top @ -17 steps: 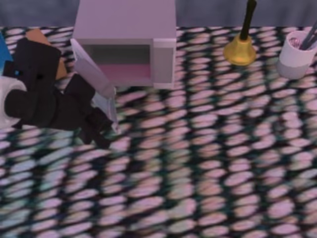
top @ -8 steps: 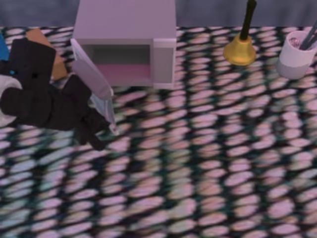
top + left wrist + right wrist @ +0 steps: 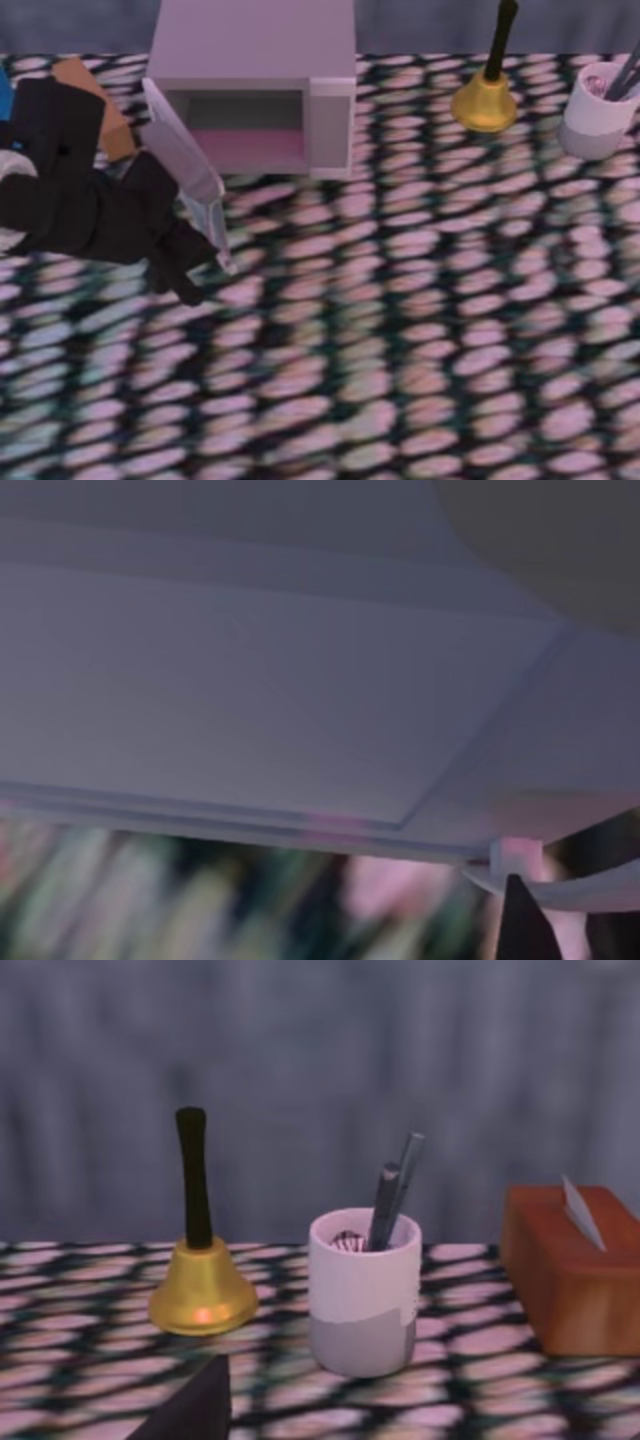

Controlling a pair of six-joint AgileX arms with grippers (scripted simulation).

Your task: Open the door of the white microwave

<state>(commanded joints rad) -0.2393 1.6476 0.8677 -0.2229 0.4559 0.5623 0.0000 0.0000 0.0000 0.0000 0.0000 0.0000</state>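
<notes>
At the far left of the table (image 3: pixel 420 330), the white microwave (image 3: pixel 255 45) stands with the door (image 3: pixel 185 165) swung wide out toward the near left, baring its pinkish floor. The left gripper (image 3: pixel 205 258) sits at the door's free near edge; whether its fingers clamp the door I cannot tell, as the left wrist view shows only the door panel (image 3: pixel 250 690) close up. The right arm is out of the top view, its wrist camera facing a brass bell (image 3: pixel 203 1285), a pen cup (image 3: pixel 364 1295) and a tissue box (image 3: pixel 575 1270) at the far right.
</notes>
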